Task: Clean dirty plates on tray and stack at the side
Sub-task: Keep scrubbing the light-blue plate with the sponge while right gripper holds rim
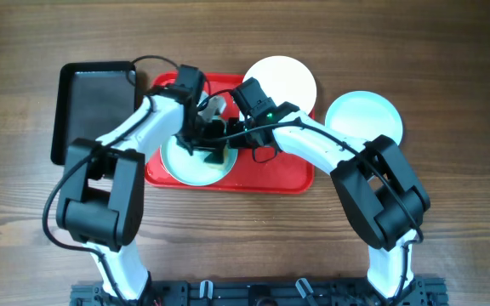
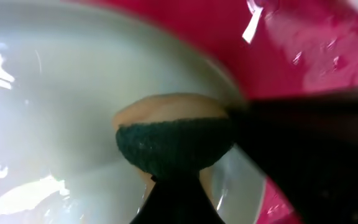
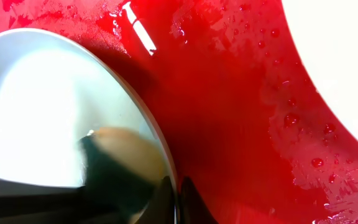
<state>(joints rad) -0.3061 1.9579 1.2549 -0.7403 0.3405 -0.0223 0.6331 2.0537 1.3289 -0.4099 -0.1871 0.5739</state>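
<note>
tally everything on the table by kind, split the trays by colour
plates: 3
red tray: 1
black tray: 1
sponge: 1
total: 6

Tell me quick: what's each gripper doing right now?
Left gripper: closed on the green-and-tan scouring sponge.
Right gripper: looks closed on the rim of the white round plate.
</note>
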